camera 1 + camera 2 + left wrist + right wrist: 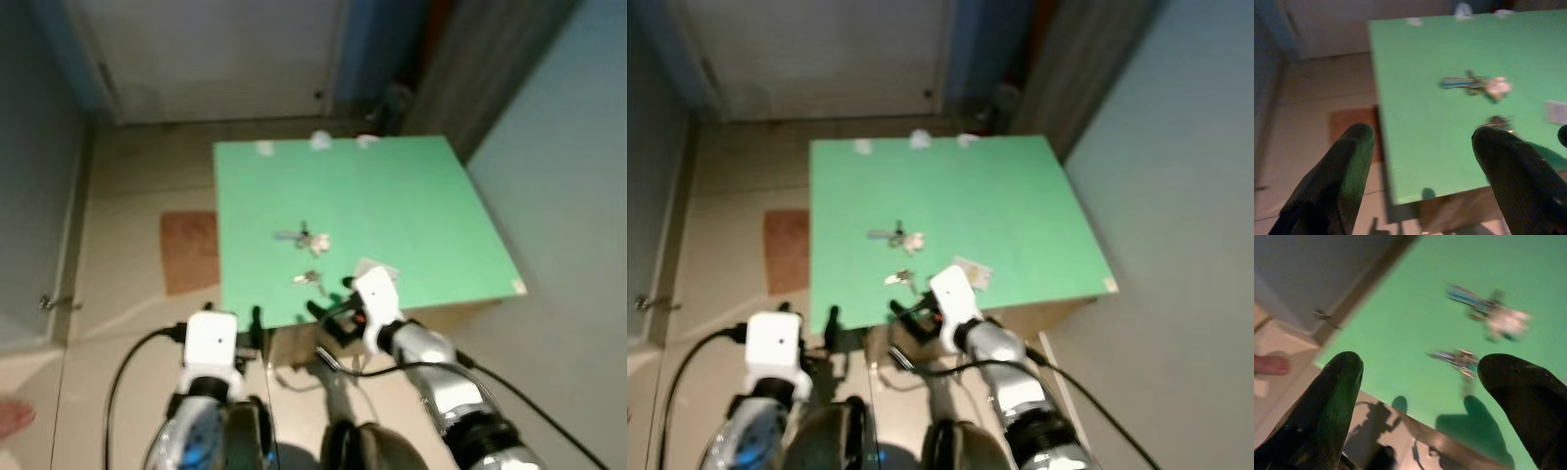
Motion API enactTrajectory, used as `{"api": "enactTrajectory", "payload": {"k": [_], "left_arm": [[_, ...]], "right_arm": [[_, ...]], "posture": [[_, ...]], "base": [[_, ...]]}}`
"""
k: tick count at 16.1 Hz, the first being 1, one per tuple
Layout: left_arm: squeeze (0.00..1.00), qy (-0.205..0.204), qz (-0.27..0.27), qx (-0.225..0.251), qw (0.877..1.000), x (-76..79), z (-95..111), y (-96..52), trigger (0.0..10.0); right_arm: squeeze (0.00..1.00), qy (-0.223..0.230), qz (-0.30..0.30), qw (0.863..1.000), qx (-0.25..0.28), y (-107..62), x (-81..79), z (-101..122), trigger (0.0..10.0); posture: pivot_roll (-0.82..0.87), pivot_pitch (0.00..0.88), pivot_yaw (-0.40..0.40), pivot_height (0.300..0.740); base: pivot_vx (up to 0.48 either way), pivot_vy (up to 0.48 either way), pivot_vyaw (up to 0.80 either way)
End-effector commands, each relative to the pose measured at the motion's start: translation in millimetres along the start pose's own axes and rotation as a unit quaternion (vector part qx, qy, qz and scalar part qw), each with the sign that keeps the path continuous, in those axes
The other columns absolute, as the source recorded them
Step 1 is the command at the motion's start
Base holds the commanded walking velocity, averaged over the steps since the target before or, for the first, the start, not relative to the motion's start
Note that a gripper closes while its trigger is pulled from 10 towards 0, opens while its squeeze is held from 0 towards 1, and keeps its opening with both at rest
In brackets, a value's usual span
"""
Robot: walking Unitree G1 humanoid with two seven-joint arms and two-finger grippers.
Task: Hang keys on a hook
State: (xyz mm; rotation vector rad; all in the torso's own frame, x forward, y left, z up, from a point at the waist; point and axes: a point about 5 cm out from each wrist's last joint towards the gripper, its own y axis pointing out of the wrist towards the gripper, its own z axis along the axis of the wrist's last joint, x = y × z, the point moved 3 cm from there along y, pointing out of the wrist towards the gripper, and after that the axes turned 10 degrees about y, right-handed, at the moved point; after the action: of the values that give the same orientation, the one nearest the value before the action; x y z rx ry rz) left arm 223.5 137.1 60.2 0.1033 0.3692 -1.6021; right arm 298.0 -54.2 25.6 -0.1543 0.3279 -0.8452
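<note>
Blurred keys [304, 236] and a smaller bunch [309, 278] lie on the green tabletop [411, 215]; right end effector [1420, 377] and left end effector [1422, 147] both gape at its near edge

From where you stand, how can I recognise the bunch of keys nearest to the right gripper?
Find the green table in front of the robot. Two key bunches lie near its middle; take the smaller bunch, close to the near edge, just ahead of the open right gripper. The other bunch lies farther back and carries a pale tag.
</note>
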Motion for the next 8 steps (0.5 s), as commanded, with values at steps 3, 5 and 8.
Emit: {"api": "enactTrajectory", "payload": {"k": [3,5,8], "left_arm": [[0.0,0.004,-0.003,-0.002,1.0,7.5,2.3,-2.5,10.0],[0.0,0.004,-0.006,-0.001,1.0,8.1,2.4,-1.6,10.0],[0.0,-0.014,-0.011,0.008,1.0,6.0,4.9,0.0,10.0]], "right_arm": [[0.0,0.0,-0.003,1.0,-0.005,-3.1,3.1,-0.9,10.0],[0.0,-0.001,-0.005,1.0,-0.008,-3.0,2.7,-2.3,10.0],[0.0,-0.002,-0.008,1.0,0.0,-4.6,2.3,-1.9,10.0]], "posture": [[0.07,0.249,-0.11,0.74],[0.07,0.251,-0.11,0.74],[0.06,0.249,-0.107,0.74]], "base": [[0.0,0.0,0.54],[0.0,0.0,0.0],[0.0,0.0,0.0]]}}
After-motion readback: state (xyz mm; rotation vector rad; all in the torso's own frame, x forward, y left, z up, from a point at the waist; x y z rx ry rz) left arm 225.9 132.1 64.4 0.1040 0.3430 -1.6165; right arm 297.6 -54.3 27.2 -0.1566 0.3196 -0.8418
